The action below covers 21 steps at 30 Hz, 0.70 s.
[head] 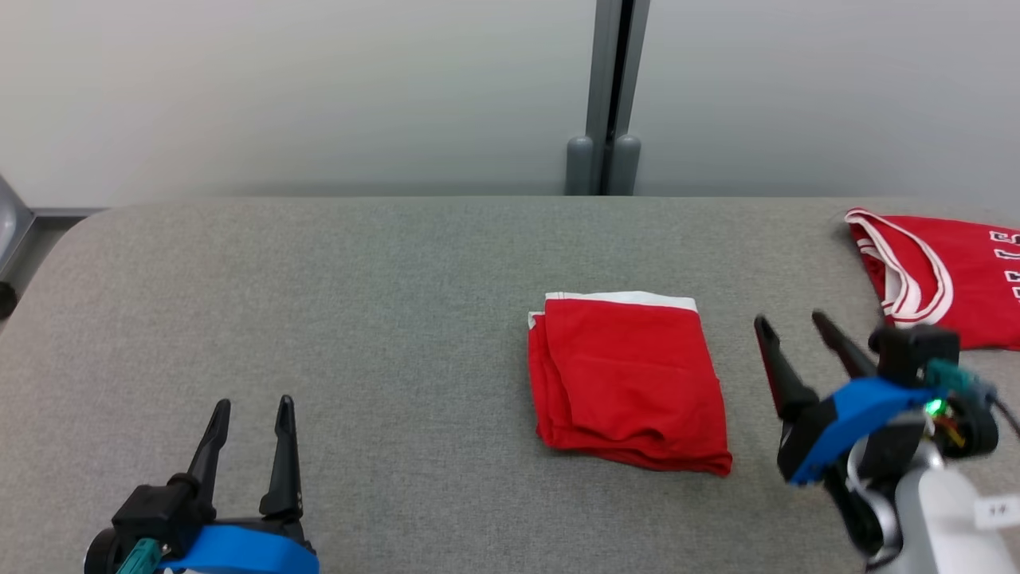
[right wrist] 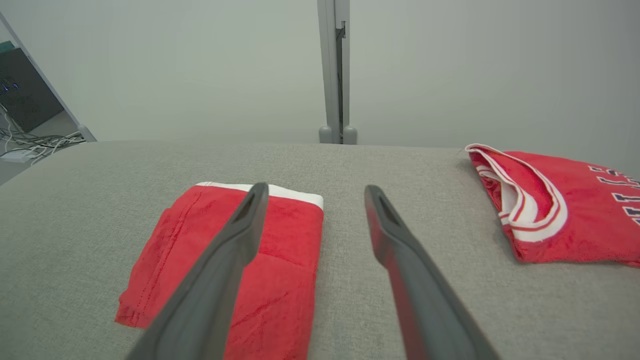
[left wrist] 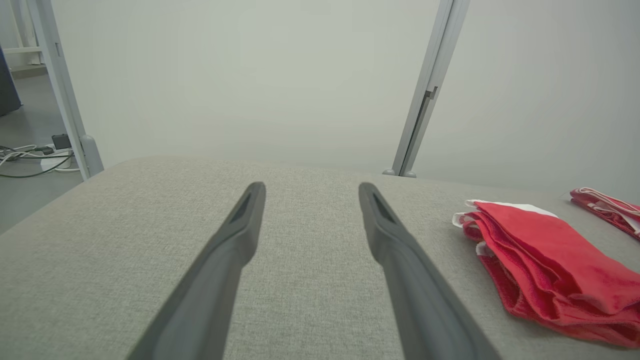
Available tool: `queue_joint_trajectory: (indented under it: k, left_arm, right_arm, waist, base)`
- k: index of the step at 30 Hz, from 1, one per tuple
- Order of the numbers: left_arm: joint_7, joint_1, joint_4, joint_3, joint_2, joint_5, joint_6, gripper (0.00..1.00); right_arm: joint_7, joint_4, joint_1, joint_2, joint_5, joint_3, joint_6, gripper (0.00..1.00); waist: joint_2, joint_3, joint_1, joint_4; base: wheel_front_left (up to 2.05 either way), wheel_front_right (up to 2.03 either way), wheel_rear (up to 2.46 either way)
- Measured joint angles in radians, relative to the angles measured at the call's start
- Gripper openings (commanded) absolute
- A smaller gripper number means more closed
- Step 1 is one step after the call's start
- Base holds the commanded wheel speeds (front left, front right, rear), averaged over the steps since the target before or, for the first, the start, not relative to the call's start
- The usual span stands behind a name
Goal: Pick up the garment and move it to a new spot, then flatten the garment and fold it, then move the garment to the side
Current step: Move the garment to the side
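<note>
My right gripper point(head: 790, 319) hangs just right of the folded red garment point(head: 629, 383) at mid-table, fingers apart and empty, placed, I judge, to shift it aside. My left gripper point(head: 254, 401) waits near-left, likewise spread. A second red jersey point(head: 948, 271) crowds the grey table's point(head: 358, 319) far right.

Beyond the jaws stand pale wall panels point(head: 319, 96), joined by a grey post point(head: 610, 80); beneath, a grey fabric tabletop point(head: 358, 319) (cables point(left wrist: 20, 152) trail on the floor point(left wrist: 30, 200), leftward).
</note>
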Motion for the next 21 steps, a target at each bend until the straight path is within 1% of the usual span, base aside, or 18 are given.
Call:
queue_joint_trajectory:
  k: [3, 8, 10, 17, 21]
  left_arm:
    - [0.0, -0.024, -0.003, -0.01, -0.002, 0.0, -0.001, 1.0]
    - [-0.01, -0.048, -0.003, -0.018, -0.01, -0.002, -0.002, 1.0]
    - [-0.016, -0.056, -0.002, -0.02, -0.011, -0.003, -0.007, 1.0]
    - [-0.028, -0.086, 0.006, -0.023, -0.017, -0.009, -0.016, 1.0]
    - [-0.032, -0.102, 0.012, -0.023, -0.017, -0.009, -0.018, 1.0]
  right_arm:
    - [0.053, 0.026, -0.089, -0.014, -0.007, -0.011, 0.0, 1.0]
    - [0.195, 0.162, -0.171, -0.012, -0.026, -0.048, 0.0, 1.0]
    - [0.23, 0.208, -0.199, -0.008, -0.026, -0.071, 0.0, 1.0]
    - [0.281, 0.354, -0.25, 0.001, -0.037, -0.155, 0.0, 1.0]
    - [0.29, 0.437, -0.259, 0.002, 0.011, -0.146, 0.0, 1.0]
  waist:
    - [0.0, 0.019, 0.0001, 0.016]
    - [0.0001, 0.052, 0.0001, 0.05]
    - [0.0, 0.067, 0.0001, 0.065]
    - [0.0001, 0.118, 0.0001, 0.115]
    - [0.0001, 0.136, 0.0001, 0.136]
  base:
    - [0.0, 0.0, 0.0]
    - [0.0, 0.0, 0.0]
    - [0.0, 0.0, 0.0]
    - [0.0, 0.0, 0.0]
    - [0.0, 0.0, 0.0]
